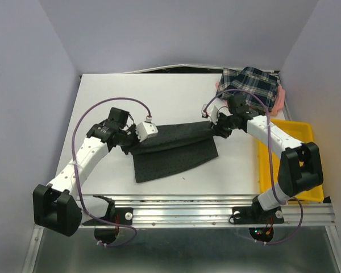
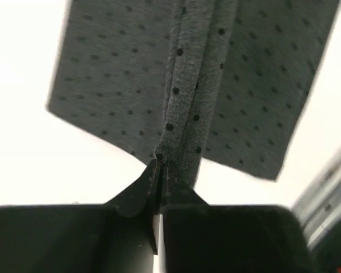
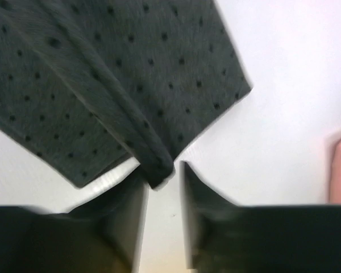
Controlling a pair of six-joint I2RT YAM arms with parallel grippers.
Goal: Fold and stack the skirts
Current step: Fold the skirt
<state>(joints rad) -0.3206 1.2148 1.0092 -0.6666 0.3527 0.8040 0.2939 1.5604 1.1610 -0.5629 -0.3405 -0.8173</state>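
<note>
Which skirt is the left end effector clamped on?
The charcoal dotted skirt, mid-table: the left end effector pinches its fold. The plaid skirt and pink skirt sit heaped at the far right corner.

**Charcoal skirt** (image 2: 102, 74): matt, felt-like cloth, fuzzy nap, fine dark dots. **Plaid skirt** (image 1: 251, 84), far right corner: woven cloth. **My left fingers** (image 2: 133, 196): matt black plastic. **Tray** (image 1: 298, 129), right edge: smooth yellow plastic. **Tabletop** (image 1: 159, 94): matt white.

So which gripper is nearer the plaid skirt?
Right. The right gripper sits just in front of the plaid skirt; the left gripper is at the far end of the dark skirt.
</note>
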